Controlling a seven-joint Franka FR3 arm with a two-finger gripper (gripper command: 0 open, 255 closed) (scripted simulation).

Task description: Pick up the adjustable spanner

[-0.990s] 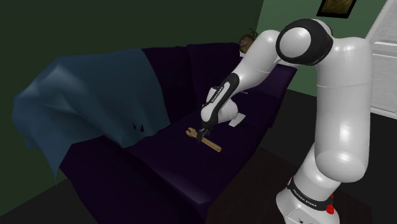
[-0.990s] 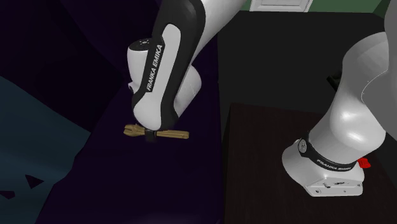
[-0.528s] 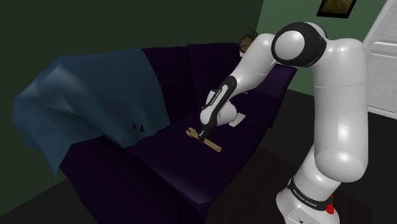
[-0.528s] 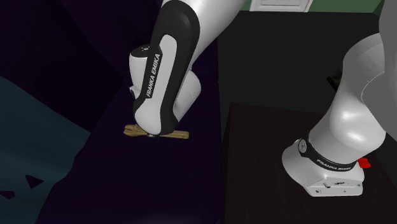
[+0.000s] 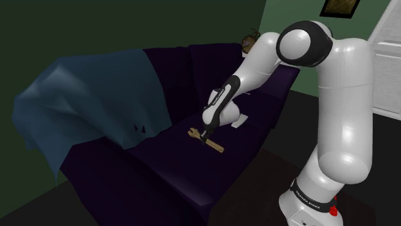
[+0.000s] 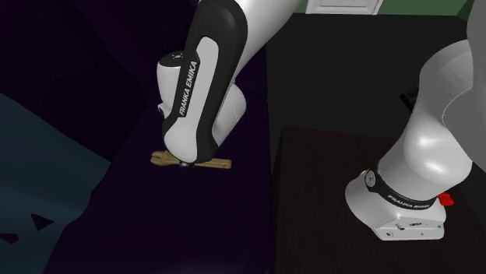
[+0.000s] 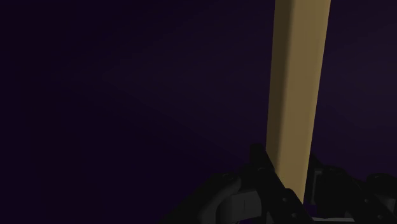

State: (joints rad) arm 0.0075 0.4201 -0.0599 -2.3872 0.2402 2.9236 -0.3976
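We see our all-black two-finger gripper [image 7: 289, 178] pinching the tan flat-handled adjustable spanner [image 7: 297, 83], which rests on the dark purple sofa seat [image 5: 186, 173] directly beneath it. We judge the grasp made; lifting remains.

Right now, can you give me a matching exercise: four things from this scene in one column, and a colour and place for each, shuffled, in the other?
Things:
1. adjustable spanner
2. blanket
3. door
4. gripper

Descriptions:
A. blue, draped over the back of the sofa
B. black, shut on a tan handle
C. white, at the shoulder view's right edge
D. tan, lying on the sofa seat

Pairs: 1-D, 2-A, 3-C, 4-B
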